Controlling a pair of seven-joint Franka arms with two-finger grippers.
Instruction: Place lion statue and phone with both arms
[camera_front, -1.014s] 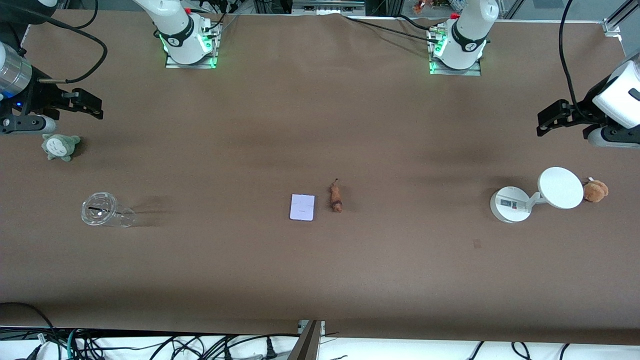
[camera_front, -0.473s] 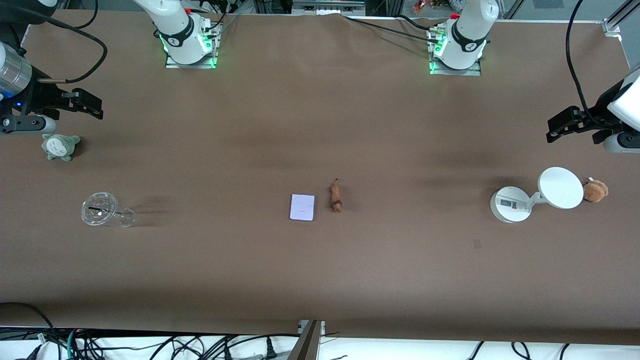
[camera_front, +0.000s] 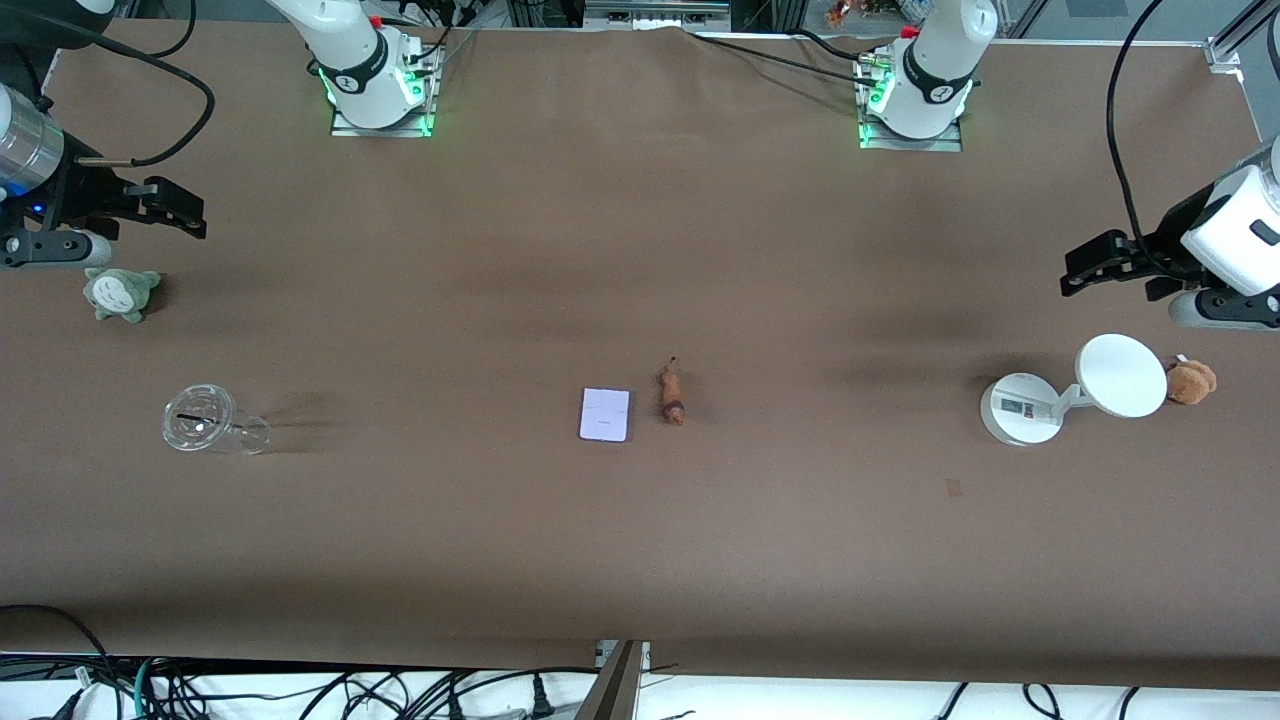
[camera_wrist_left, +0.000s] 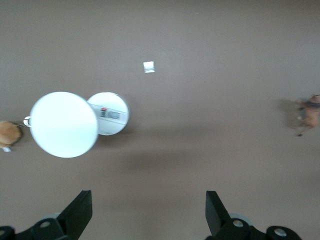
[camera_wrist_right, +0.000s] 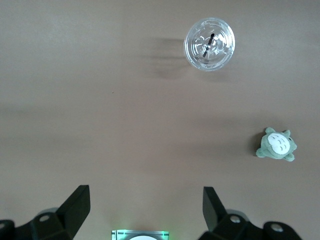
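The lion statue (camera_front: 672, 394), a tiny orange-brown figurine with a dark band, lies on the brown table's middle, and shows in the left wrist view (camera_wrist_left: 310, 112). The phone (camera_front: 605, 414), a pale lavender slab, lies flat beside it toward the right arm's end. My left gripper (camera_front: 1082, 268) is open and empty, up over the table at the left arm's end, above the white disc stand (camera_front: 1120, 375). My right gripper (camera_front: 178, 214) is open and empty, up over the right arm's end, above the grey-green plush (camera_front: 120, 294). The phone is out of both wrist views.
The white disc stand (camera_wrist_left: 63, 124) has a round base (camera_front: 1020, 408) and a brown plush toy (camera_front: 1190, 381) beside it. A clear plastic cup (camera_front: 205, 421) stands upright nearer the front camera than the grey-green plush (camera_wrist_right: 276, 144); it shows in the right wrist view (camera_wrist_right: 209, 44).
My left gripper swung out toward the table's end, then came back toward the middle, ending slightly lower in the front view. The right arm, the lion statue and the phone have not moved.
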